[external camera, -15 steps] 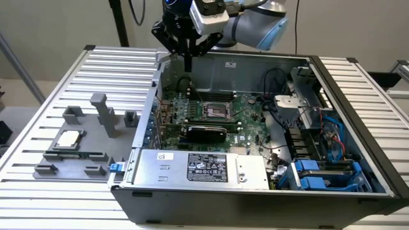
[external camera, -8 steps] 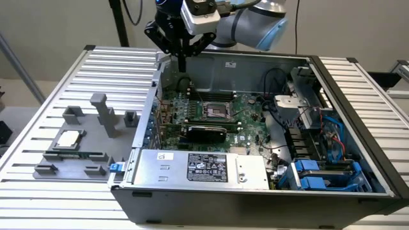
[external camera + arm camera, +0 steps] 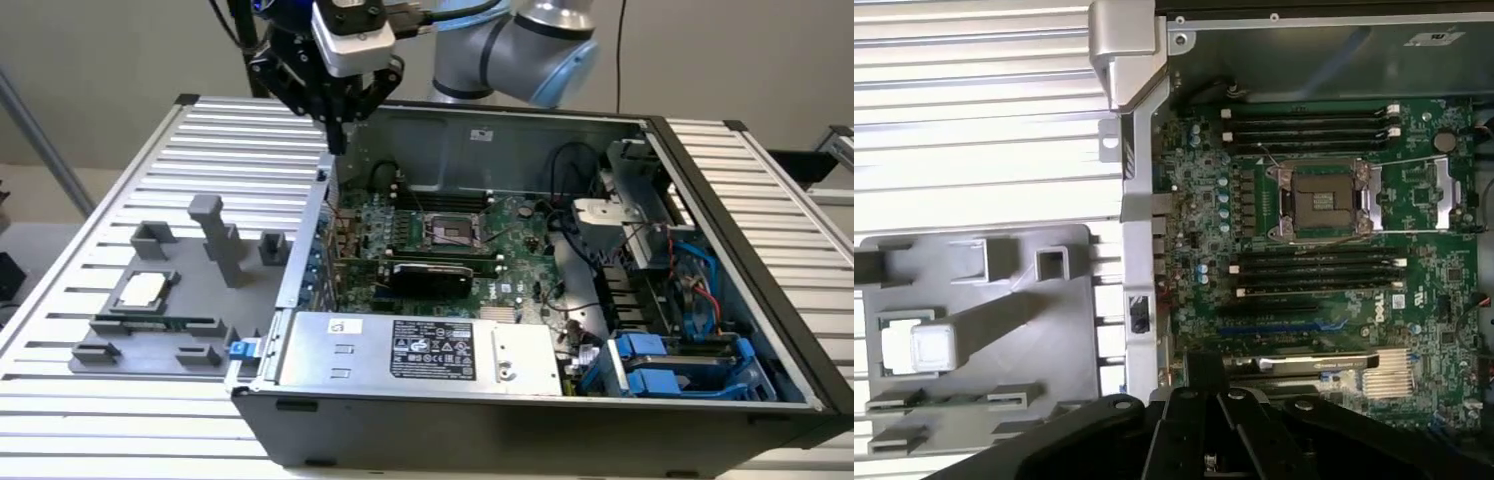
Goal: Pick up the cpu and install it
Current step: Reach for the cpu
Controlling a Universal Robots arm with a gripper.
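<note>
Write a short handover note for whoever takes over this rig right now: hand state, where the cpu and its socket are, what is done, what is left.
Hand: shut, holding nothing, above the computer case wall on the exterior view's left.
Cpu: lying in the grey fixture tray outside the case, not gripped.
Socket: on the motherboard, no cpu in it.
Done: nothing visible.
Left: cpu not yet picked up or installed.

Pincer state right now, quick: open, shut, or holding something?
Pincer: shut, holding nothing; the cpu lies apart from it on the grey fixture.
</note>
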